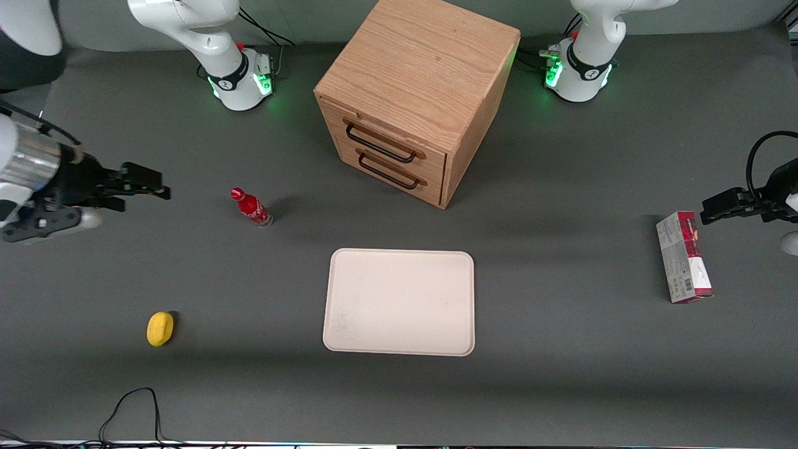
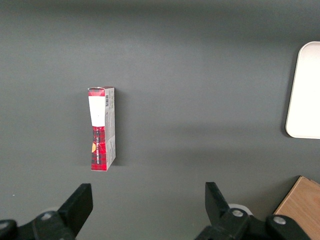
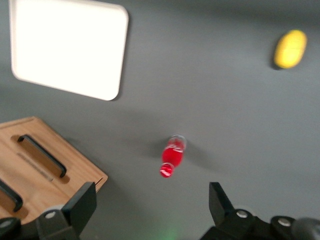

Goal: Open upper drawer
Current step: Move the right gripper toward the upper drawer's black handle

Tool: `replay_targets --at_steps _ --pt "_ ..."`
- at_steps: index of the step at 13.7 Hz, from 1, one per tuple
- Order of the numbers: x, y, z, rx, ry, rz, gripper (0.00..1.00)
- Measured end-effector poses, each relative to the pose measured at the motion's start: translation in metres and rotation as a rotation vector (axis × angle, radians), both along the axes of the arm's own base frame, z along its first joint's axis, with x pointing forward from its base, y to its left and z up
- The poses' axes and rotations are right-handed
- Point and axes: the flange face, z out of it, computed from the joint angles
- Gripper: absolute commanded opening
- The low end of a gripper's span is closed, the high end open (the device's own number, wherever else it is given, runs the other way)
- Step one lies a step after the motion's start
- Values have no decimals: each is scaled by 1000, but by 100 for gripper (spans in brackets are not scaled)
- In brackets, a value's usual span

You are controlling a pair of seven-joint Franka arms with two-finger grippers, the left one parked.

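The working arm has glossy white shells, and its round base wears a black ring and glows green at the foot, with a small red part above and black cables trailing off. Near the wrist sits a band of bare silver metal crossed by a thin black cable. The gripper at the working arm's end of the table is matte black — two blocky angular fingers, spread apart, with small round screw heads at their roots.
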Motion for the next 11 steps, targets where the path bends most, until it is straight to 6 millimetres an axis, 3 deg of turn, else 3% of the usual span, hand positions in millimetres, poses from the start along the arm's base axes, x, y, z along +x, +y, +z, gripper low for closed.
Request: replay_targets --at_steps 5,8,11 --pt "-12 105 -29 43 35 271 100" --pt "-22 150 -47 107 54 469 100" --pt "-23 185 -85 194 121 552 100"
